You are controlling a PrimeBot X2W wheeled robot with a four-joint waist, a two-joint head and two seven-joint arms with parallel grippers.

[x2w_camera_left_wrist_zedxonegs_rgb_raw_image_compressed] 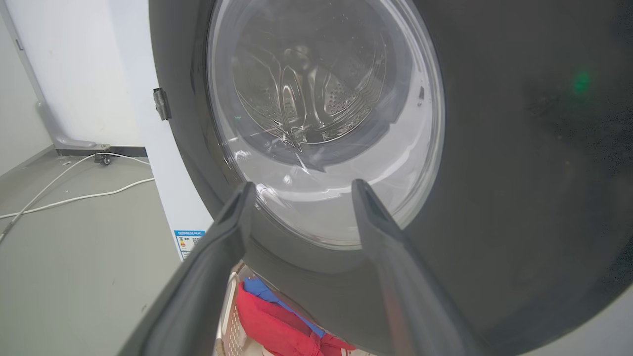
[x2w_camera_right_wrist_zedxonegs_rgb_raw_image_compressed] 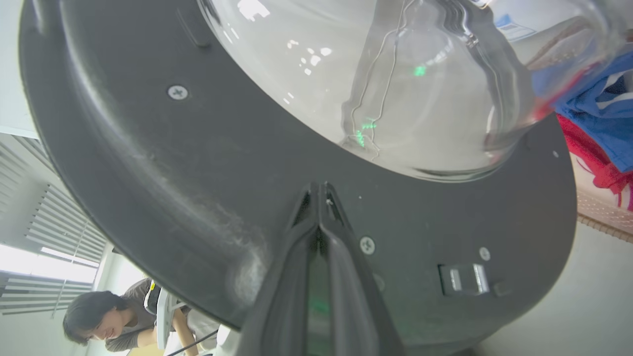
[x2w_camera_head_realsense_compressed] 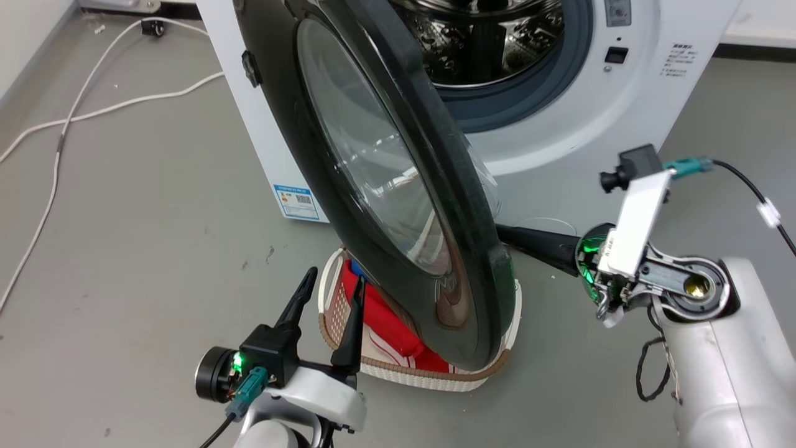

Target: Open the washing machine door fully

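Half open, washing machine door (x2w_camera_head_realsense_compressed: 283, 124) centre frame; right gripper (x2w_camera_right_wrist_zedxonegs_rgb_raw_image_compressed: 319, 190), fingers together, should push inner rim steadily; left gripper (x2w_camera_head_realsense_compressed: 333, 283) wide, idle

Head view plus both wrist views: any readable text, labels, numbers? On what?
Nothing here is legible.
Blue-edged sticker, low on the washing machine front panel: carries a code square, print too small to read.
Printed lines on the machine's white front, right of the drum opening: too small to read.
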